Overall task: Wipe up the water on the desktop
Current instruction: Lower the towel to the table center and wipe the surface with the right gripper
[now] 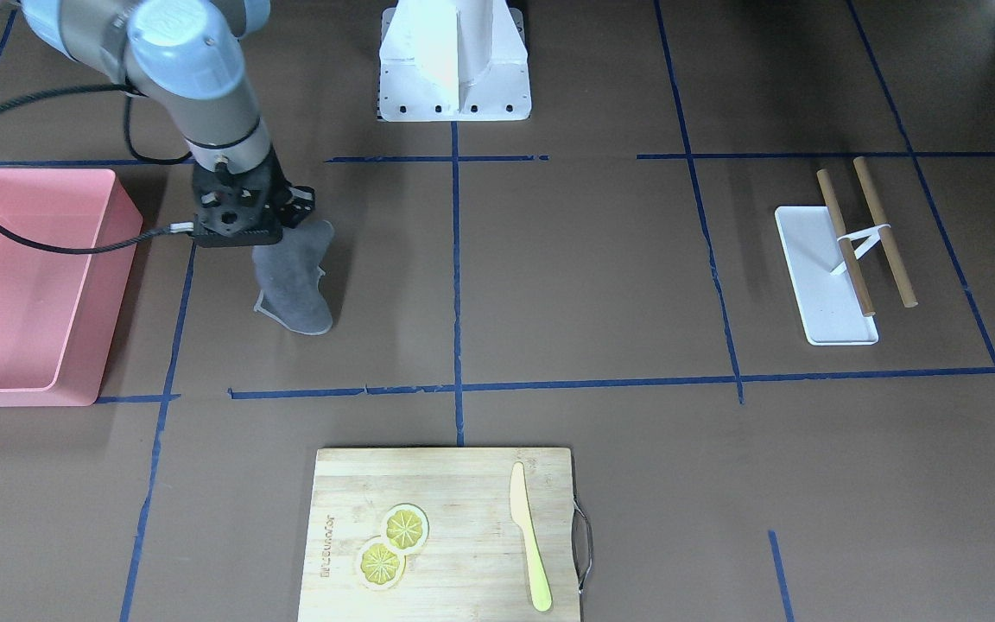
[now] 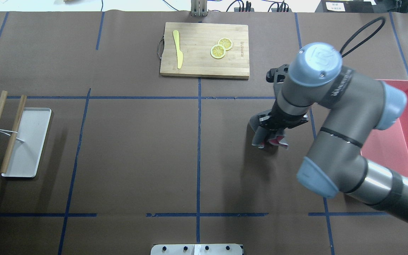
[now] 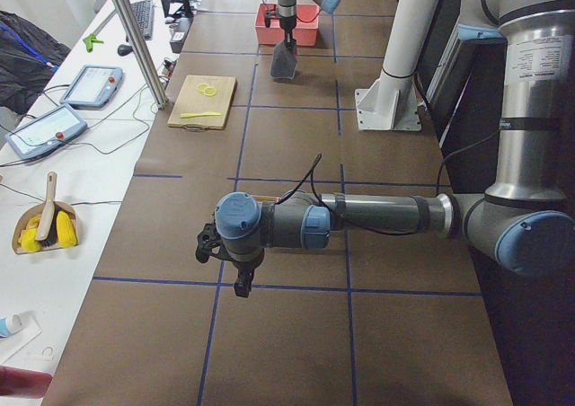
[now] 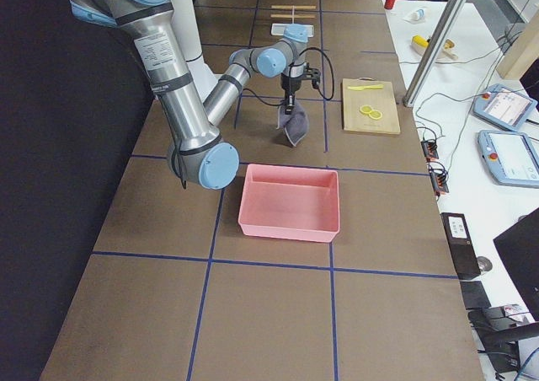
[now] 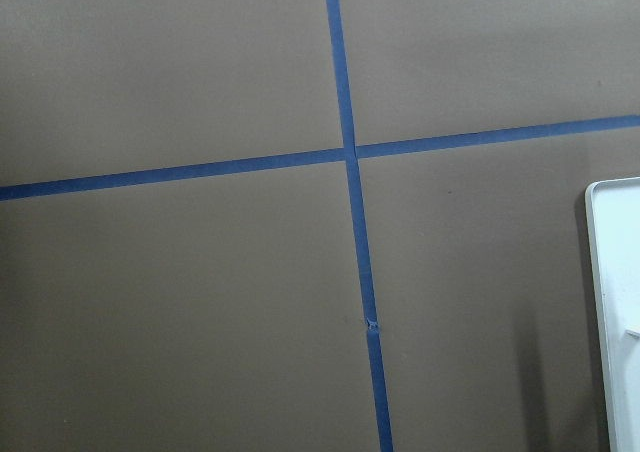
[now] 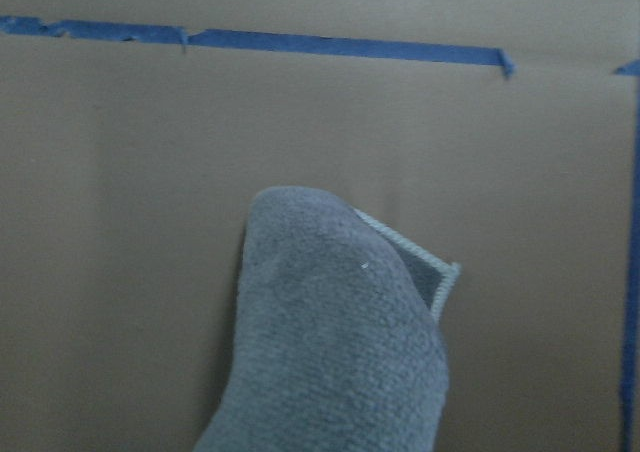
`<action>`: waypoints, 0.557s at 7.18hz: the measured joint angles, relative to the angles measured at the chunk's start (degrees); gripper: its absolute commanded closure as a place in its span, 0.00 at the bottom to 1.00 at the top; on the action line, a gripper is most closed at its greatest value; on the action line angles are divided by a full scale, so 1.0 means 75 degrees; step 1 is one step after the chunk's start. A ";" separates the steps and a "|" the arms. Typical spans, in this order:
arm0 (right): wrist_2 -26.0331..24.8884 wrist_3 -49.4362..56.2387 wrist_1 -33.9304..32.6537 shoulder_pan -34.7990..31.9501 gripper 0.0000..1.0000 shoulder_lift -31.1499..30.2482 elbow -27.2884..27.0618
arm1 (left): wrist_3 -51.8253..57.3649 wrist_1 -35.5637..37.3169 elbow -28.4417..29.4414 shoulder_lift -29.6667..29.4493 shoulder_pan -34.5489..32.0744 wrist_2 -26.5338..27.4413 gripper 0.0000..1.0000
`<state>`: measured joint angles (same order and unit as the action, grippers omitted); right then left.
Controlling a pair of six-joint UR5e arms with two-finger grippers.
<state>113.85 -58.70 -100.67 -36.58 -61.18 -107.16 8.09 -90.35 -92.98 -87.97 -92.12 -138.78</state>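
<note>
My right gripper (image 1: 273, 235) is shut on a grey cloth (image 1: 294, 289) that hangs down from it over the brown desktop (image 1: 592, 276) with its blue tape grid. The overhead view shows the gripper (image 2: 272, 128) and the cloth (image 2: 260, 137) beside the pink bin. The right wrist view shows the cloth (image 6: 340, 352) hanging over bare desktop. I cannot tell whether its lower end touches the surface. I see no water. My left gripper (image 3: 235, 280) shows only in the exterior left view, low over the desktop; I cannot tell if it is open or shut.
A pink bin (image 1: 117, 233) stands close beside the right arm. A bamboo cutting board (image 1: 463, 492) with lemon slices (image 1: 392, 544) and a yellow knife (image 1: 529, 540) lies at the far edge. A white tray (image 1: 813, 285) with two wooden sticks (image 1: 884, 233) lies on the robot's left.
</note>
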 measured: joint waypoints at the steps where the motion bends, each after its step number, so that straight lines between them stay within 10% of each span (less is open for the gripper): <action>1: -0.0163 -0.0584 0.0409 0.0272 1.00 0.0492 0.0588 | 0.0000 0.0000 -0.0004 0.0006 0.0000 0.0000 0.00; 4: -0.0514 -0.1856 0.1038 0.0788 1.00 0.1789 0.1958 | 0.0000 0.0010 -0.0002 0.0007 0.0001 0.0000 0.00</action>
<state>109.99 -72.61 -92.88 -30.67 -47.76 -92.47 8.09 -90.28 -92.99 -87.92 -92.11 -138.78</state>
